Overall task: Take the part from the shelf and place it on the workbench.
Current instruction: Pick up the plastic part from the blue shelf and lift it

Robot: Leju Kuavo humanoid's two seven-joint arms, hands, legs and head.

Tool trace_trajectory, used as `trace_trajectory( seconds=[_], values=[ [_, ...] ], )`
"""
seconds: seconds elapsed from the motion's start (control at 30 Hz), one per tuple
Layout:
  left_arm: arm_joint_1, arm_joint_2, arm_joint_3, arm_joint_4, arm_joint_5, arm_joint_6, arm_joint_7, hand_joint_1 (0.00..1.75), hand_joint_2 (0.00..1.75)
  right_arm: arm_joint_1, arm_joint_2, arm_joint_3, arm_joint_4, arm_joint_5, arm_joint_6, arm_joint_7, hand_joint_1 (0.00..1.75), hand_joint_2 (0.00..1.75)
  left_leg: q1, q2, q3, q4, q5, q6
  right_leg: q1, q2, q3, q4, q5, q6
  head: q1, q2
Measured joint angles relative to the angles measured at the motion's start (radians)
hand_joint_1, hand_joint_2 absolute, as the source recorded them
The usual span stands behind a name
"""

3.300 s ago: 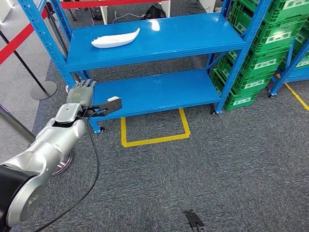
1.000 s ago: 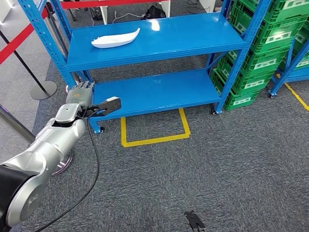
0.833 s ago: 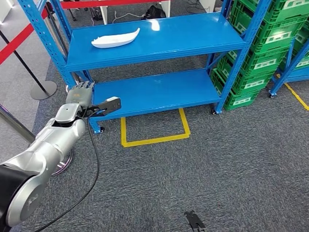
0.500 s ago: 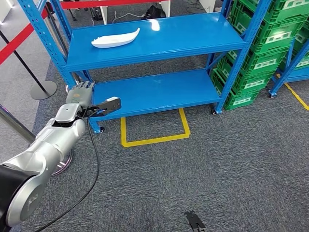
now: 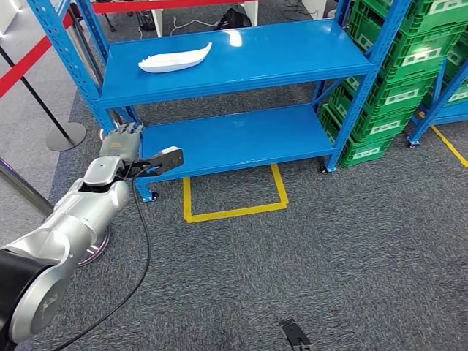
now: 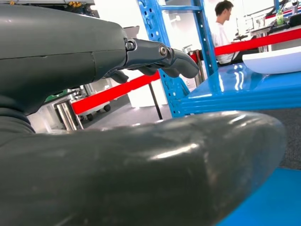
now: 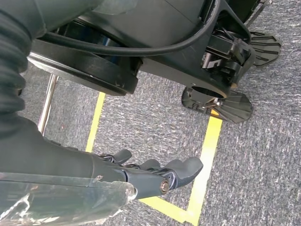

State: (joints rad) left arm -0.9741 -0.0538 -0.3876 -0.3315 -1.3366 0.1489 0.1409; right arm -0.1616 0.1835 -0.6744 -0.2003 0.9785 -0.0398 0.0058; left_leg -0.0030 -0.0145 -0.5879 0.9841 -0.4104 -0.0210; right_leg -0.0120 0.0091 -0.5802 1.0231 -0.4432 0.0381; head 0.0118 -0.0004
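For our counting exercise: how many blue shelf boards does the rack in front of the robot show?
2: the upper shelf board holding the white part, and the lower shelf board beneath it. Higher ones may be out of frame.

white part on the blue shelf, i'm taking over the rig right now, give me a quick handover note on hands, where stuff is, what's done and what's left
Left hand: raised at the near left corner of the blue metal shelf rack, level with its lower shelf, fingers apart, holding nothing.
Right hand: hanging low over the grey carpet and yellow floor tape, fingers loosely extended, holding nothing.
Long white curved plastic part: lying flat on the upper shelf, left of centre, untouched and well above the left hand.
Done: the robot stands facing the rack.
Left: reach up to the part, grip it, lift it off, carry it to the workbench and set it down.
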Motion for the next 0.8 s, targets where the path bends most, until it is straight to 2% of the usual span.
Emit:
trace_trajectory(
  seconds=[0.8],
  values=[
    [0.000, 0.000, 0.001, 0.000, 0.009, 0.001, -0.021, 0.00, 0.00, 0.000, 0.000, -0.002, 0.000, 0.002, 0.002, -0.001, 0.00, 1.75, 0.000, 0.000, 0.000, 0.000, 0.000, 0.000, 0.000, 0.000, 0.000, 0.000, 0.000, 0.000, 0.000, 0.000]
  ],
)
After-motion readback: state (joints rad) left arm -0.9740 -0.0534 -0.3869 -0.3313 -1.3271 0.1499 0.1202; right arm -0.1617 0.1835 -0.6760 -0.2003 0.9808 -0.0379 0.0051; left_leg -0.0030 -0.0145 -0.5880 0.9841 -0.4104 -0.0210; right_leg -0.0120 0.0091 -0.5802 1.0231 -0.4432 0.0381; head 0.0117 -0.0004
